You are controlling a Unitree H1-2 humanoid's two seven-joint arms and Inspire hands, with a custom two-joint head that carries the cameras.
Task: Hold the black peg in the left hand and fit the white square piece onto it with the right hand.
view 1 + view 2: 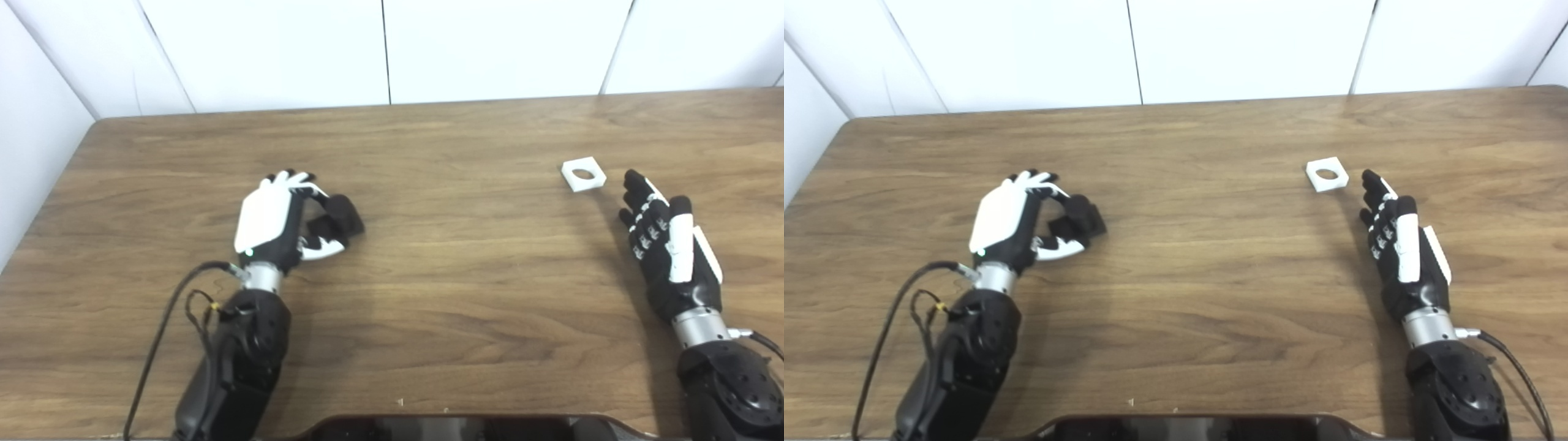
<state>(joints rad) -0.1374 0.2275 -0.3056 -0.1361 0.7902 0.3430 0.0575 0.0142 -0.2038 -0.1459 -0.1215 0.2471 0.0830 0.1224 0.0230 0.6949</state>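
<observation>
The black peg point(342, 219) is held in my left hand at mid-left. My left hand point(278, 220) is curled around it, fingers over its far side and thumb against its near side, so the hand looks shut on it. The white square piece point(584, 174), with a round hole in its middle, lies flat at the right. My right hand point(664, 245) is open just to the near right of that piece, fingers stretched toward it and a small gap short of touching it.
White wall panels point(386, 49) rise behind the table's far edge, and a white wall runs along its left side. A dark part of the robot's body point(453, 427) shows at the bottom edge. A black cable point(160, 331) loops beside the left forearm.
</observation>
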